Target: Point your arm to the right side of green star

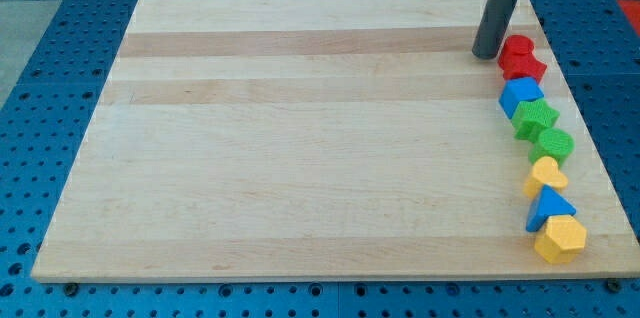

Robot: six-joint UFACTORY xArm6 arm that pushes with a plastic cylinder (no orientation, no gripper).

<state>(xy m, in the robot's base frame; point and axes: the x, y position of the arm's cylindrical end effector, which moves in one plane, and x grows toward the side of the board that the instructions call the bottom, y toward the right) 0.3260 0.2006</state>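
1. A wooden board (pixel 300 128) lies on a blue perforated table (pixel 40 78).
2. My tip (pixel 486 55) rests near the board's top right corner, just left of the topmost red block (pixel 517 48).
3. Eight blocks run down the view's right edge in a crowded column.
4. From the top: that red block, a red star (pixel 525 68) (shape perhaps only roughly a star), a blue block (pixel 520 95), the green star (pixel 535 117), a green block (pixel 554 144).
5. Below them: a yellow heart-like block (pixel 546 174), a blue triangle (pixel 550 206), a yellow hexagon (pixel 560 238).
6. My tip stands well above and left of the green star.
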